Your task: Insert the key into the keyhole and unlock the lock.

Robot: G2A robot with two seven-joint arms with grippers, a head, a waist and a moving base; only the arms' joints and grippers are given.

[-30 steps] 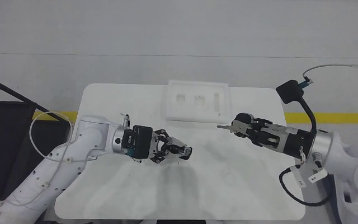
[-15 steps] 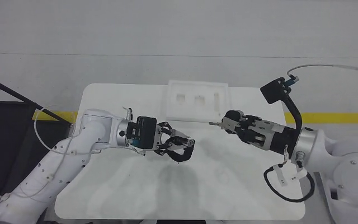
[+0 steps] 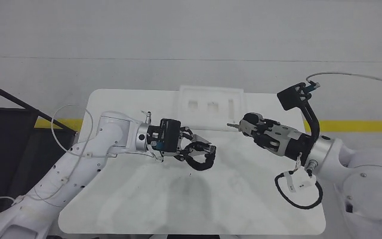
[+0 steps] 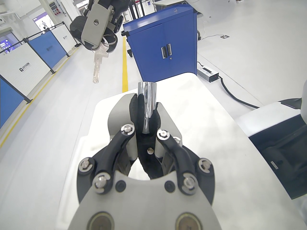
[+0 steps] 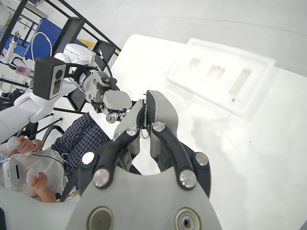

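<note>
Well, my left gripper (image 4: 145, 104) squeezes the lock (image 4: 147, 92) tight and my right gripper (image 5: 146, 106) pinches the key (image 4: 97, 66), off at 1 o'clock from the lock, so a crooked push could miss the keyhole (image 5: 111, 119).

1. From above, the key (image 3: 233, 125), pointing toward 9 o'clock, is too small to show its teeth.
2. My right claw (image 5: 145, 105) covers that key's head and blade in my right wrist view; just the key ring (image 5: 144, 134) peeks out.
3. My left claw (image 4: 144, 111) pinches the lock (image 4: 146, 94), its pads hiding the body below the chrome barrel.
4. The keyhole (image 5: 111, 119) faces away from my left wrist camera.
</note>
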